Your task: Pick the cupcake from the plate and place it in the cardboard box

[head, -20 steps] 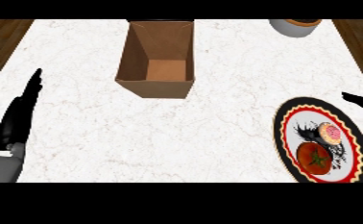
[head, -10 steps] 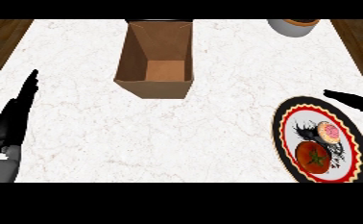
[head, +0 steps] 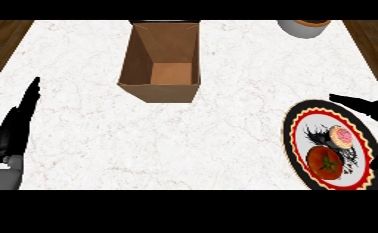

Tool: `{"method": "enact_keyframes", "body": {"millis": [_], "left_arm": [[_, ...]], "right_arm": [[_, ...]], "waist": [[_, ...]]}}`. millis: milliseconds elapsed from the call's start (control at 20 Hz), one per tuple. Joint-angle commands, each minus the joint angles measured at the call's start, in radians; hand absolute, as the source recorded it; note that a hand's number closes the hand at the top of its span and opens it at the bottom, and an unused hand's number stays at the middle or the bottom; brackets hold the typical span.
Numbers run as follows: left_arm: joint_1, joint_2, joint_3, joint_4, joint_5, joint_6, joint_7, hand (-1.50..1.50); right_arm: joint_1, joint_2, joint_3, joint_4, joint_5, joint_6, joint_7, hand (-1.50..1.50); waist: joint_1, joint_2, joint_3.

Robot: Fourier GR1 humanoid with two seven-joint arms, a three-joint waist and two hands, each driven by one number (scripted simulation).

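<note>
Two hands, neither holding anything. Left hand (head: 21, 127): resting at the left edge of the bench (head: 221, 127), fingers straight, clear of the work. Right hand (head: 356, 102): only a dark tip shows at the right edge, just past the far rim of the plate (head: 289, 137). Its fingers are seemingly straight, probably poised for the cupcake (head: 343, 135), which sits on that plate beside a tomato (head: 325, 161). Cardboard box (head: 173, 72): upright, open-topped, mid far edge, ready to receive.
</note>
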Motion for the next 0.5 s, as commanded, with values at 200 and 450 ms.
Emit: {"method": "enact_keyframes", "body": {"millis": [200,450], "left_arm": [[0.002,-0.021,0.017,-0.072,-0.043,-0.012,0.066,0.0],[0.007,-0.012,0.08,-0.022,-0.032,-0.056,0.015,0.0]], "right_arm": [[0.109,-0.007,-0.039,-0.203,-0.03,0.079,-0.032,-1.5],[0.187,0.017,-0.044,-0.346,-0.008,0.11,0.084,-1.5]], "waist": [[-0.007,-0.003,0.0],[-0.007,-0.002,0.0]]}}
